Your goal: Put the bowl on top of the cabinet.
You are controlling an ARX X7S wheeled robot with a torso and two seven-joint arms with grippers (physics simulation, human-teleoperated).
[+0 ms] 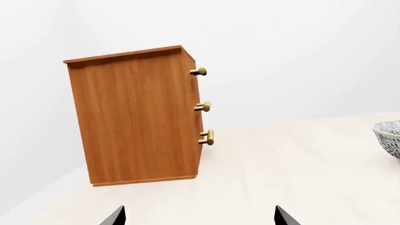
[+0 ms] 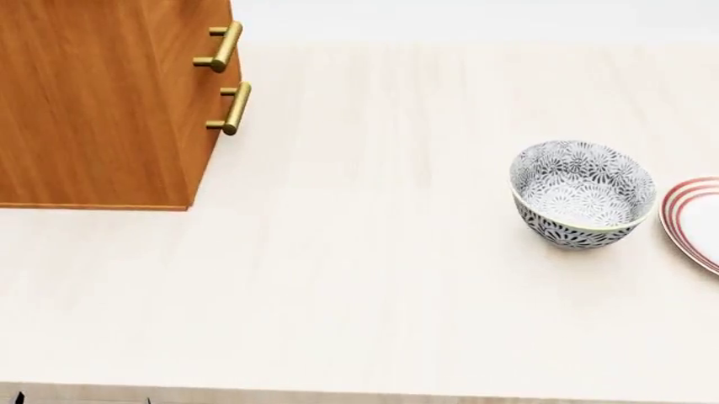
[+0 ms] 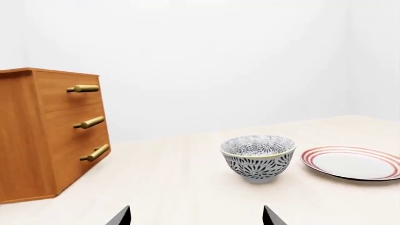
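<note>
Left tool (image 1: 200,216): dark fingertips spread wide, empty, low over pale wooden desk (image 1: 300,178), facing side of orange-brown wooden cabinet (image 1: 137,117). Right tool (image 3: 196,215): fingertips likewise spread, empty, facing deep round white bowl with dense grey floral pattern (image 3: 258,158). Bowl: upright on desk, well apart from cabinet, just beside flat white plate with red rings (image 3: 353,162), not touching. Cabinet: upright on desk, brass bar handles (image 3: 91,123) on drawer fronts.

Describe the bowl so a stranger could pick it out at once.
On the pale wooden table, look far to the right of the orange-brown cabinet. The bowl stands beside a flat red-ringed plate; it alone is deep, with dense grey floral pattern.
</note>
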